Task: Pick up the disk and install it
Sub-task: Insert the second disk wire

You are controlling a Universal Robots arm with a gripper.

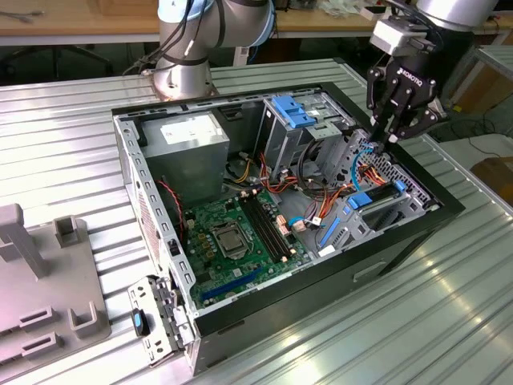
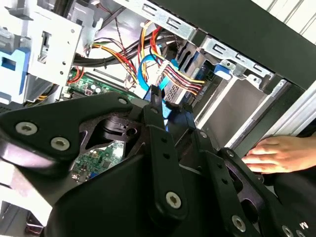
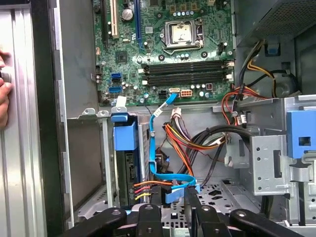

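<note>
The disk (image 1: 377, 200) lies in the drive bay of the open computer case (image 1: 128, 160), at the exterior view's right. In the first wrist view its blue carrier (image 3: 123, 137) frames the dark drive end (image 3: 129, 173), where red, yellow and black wires plug in. My gripper (image 1: 383, 135) hangs just above that bay. Its fingertips (image 2: 154, 98) are part open at the connector end of a flat blue cable (image 3: 174, 190). The cable runs from the motherboard (image 3: 163, 54) down to the disk.
A person's hand (image 2: 276, 153) is out past the case's outer edge beside the bay. A drive cage with a light-blue bracket (image 1: 292, 112) and the power supply (image 1: 188, 140) fill the far end. Wire bundles (image 3: 197, 138) cross the middle. A grey fixture (image 1: 40, 297) stands on the table.
</note>
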